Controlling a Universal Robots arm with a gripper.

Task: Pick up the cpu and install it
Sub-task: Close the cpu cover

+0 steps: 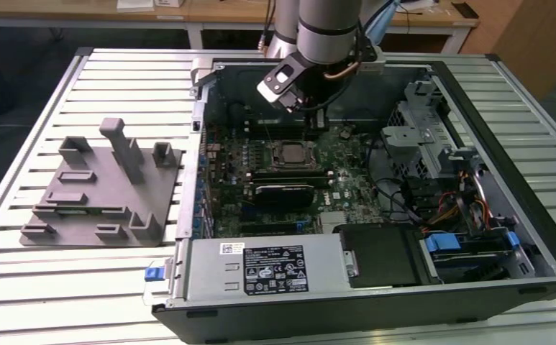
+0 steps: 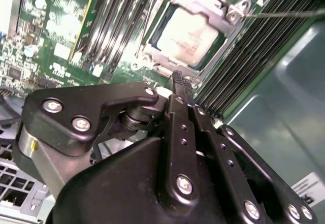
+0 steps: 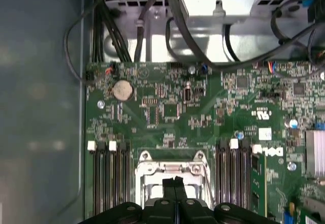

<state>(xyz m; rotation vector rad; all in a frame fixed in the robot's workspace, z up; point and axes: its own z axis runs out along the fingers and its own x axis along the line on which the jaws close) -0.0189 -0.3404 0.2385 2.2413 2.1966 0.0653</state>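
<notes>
Poised over the socket (image 2: 216, 8) with claw (image 2: 180, 79) pinched fully shut, gripping nothing.
Showing the silver cpu (image 2: 187, 35) seated flat inside that socket, its top bare, just beyond and apart from the closed tips.

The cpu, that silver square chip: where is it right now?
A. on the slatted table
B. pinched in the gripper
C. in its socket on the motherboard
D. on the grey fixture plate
C: the cpu lies inside the metal socket frame on the motherboard; the shut gripper near it holds nothing.
</notes>
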